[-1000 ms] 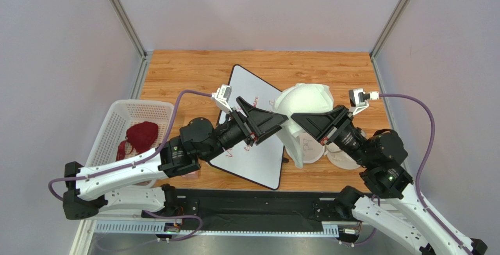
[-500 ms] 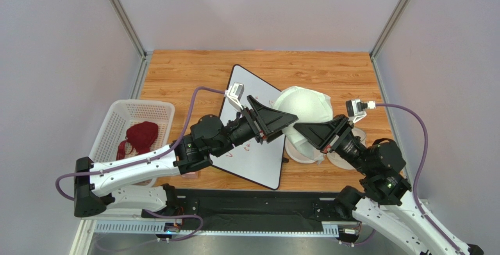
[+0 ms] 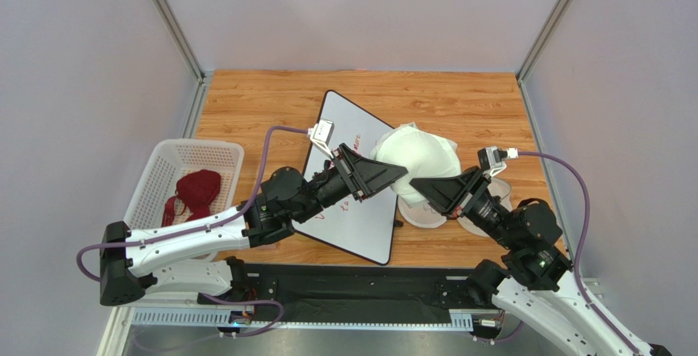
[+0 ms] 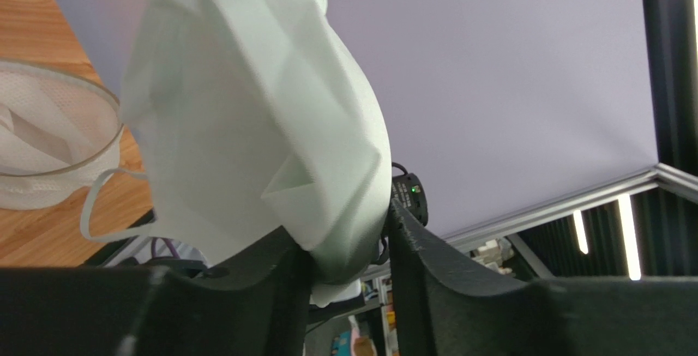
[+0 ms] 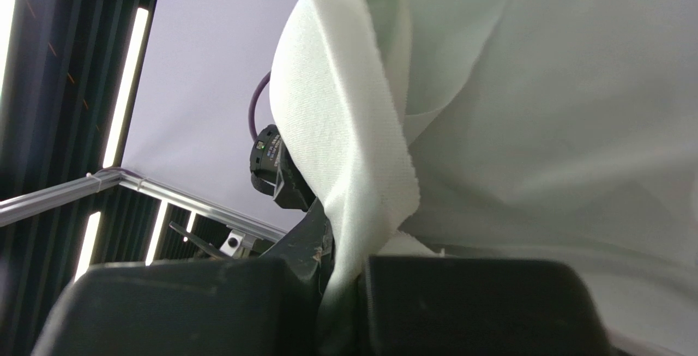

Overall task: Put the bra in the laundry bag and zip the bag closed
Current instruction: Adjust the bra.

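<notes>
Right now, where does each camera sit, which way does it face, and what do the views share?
Top: above and behind the bases, looking down at the table; both arms show, left gripper closing and right gripper shut on a white cloth.
Left wrist: on the left arm, facing along its fingers and up at the wall; cloth between the closing fingers, the bag at left on the table.
Right wrist: on the right arm, facing up along its fingers; cloth fills its middle and right.
Shared: all three show the cloth.
</notes>
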`<move>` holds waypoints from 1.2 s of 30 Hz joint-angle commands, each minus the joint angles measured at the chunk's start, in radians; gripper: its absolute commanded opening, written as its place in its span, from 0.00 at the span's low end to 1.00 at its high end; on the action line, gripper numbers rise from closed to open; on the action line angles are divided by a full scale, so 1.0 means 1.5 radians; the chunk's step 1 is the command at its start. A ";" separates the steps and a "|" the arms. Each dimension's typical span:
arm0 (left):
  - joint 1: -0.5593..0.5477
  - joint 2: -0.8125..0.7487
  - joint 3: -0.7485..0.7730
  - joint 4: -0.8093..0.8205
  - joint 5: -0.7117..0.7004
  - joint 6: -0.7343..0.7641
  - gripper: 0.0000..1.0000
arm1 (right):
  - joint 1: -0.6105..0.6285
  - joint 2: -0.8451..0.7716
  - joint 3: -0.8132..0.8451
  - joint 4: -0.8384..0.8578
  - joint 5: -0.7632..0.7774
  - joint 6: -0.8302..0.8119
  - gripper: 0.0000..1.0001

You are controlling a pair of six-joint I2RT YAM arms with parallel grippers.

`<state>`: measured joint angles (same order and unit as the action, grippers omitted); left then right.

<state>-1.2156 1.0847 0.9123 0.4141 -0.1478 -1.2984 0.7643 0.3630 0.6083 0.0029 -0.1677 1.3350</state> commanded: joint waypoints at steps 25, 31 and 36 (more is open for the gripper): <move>0.023 -0.159 0.148 -0.603 0.465 0.624 0.00 | -0.001 -0.070 0.229 -0.508 -0.165 -0.520 1.00; 0.022 -0.152 0.106 -0.473 0.678 0.577 0.00 | -0.001 -0.050 0.183 -0.370 -0.290 -0.526 1.00; 0.022 -0.115 0.114 -0.434 0.778 0.571 0.00 | -0.001 0.000 0.152 -0.216 -0.406 -0.461 1.00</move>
<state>-1.1831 0.8650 1.0599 -0.3412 0.8352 -0.4400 0.7631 0.3058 0.8574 -0.5648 -0.5835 0.5835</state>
